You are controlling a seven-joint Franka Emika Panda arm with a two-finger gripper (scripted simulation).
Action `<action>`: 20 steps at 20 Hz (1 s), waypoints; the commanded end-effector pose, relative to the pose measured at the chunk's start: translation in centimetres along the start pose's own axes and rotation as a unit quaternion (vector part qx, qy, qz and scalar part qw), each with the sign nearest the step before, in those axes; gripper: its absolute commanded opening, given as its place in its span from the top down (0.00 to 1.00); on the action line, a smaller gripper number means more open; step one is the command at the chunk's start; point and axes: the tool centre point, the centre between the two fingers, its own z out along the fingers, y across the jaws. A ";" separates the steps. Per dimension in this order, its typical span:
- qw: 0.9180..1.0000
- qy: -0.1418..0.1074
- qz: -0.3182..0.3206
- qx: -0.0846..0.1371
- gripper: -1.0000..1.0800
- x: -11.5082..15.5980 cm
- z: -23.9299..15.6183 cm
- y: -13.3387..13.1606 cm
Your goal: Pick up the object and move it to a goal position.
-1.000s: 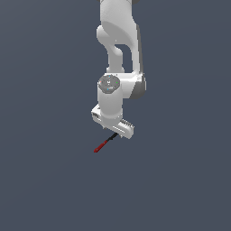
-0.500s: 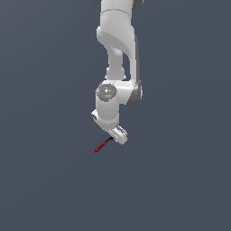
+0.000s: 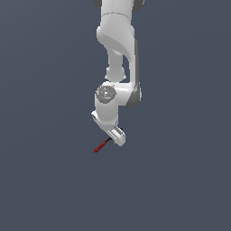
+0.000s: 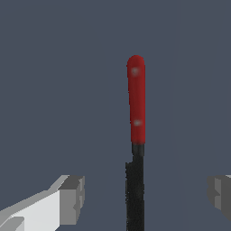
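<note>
Red over one half and black over the other, the knife (image 4: 136,135) looks rigid, thin and light, a handle and flat blade that could twist if pinched off-centre. It lies on the grey counter (image 3: 54,180) directly under the hand (image 3: 116,135), running out ahead of it with the black half nearest the hand and the red tip pointing away. The hand's fingers (image 4: 72,198) stand wide apart, one on each side of the black half, touching nothing. The best hold, by my reading, is across the black half close to the colour join, near the middle of the knife, so it does not tip once lifted; light squeeze should do, since it is so slim.

The wrist view shows what the exterior view cannot: the gap on both sides of the knife and that it sits roughly centred between the fingers. The exterior view alone shows the hand tilted and low over the stick, the red end poking out beyond it. No goal marker shows in either view.
</note>
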 end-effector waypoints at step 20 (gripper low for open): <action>1.000 0.000 0.002 0.000 1.00 0.0 5.0 0.0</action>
